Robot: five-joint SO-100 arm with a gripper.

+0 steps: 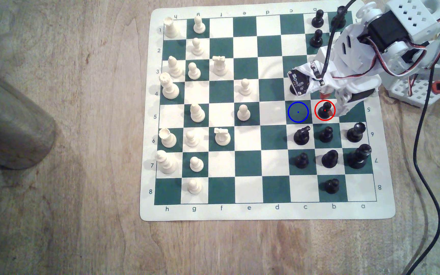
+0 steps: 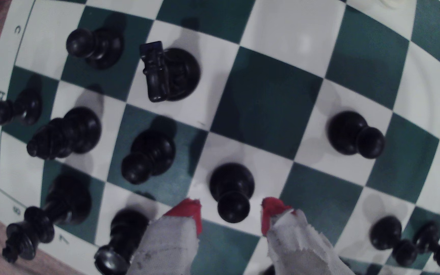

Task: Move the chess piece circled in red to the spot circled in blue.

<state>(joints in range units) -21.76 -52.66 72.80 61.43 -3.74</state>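
The red-ringed black pawn (image 1: 324, 110) stands on a cream-white square at the exterior view's right. One square toward that view's left lies the blue-ringed dark green square (image 1: 298, 112), with nothing on it. My gripper (image 1: 331, 101) hangs just over and beside the pawn. In the wrist view the pawn (image 2: 231, 191) stands between my two red-tipped fingers (image 2: 191, 211), with a gap on each side. The gripper (image 2: 230, 215) is open and touches nothing. The dark green square (image 2: 266, 103) lies just beyond the pawn.
Other black pieces crowd the squares nearby: a knight (image 1: 301, 134), a pawn (image 1: 326, 134) and taller pieces (image 1: 356, 131). Another black piece (image 1: 293, 89) sits partly under the wrist camera. Cream-white pieces (image 1: 243, 112) fill the board's left. A metal cylinder (image 1: 10, 121) and black cable (image 1: 425, 158) flank the board.
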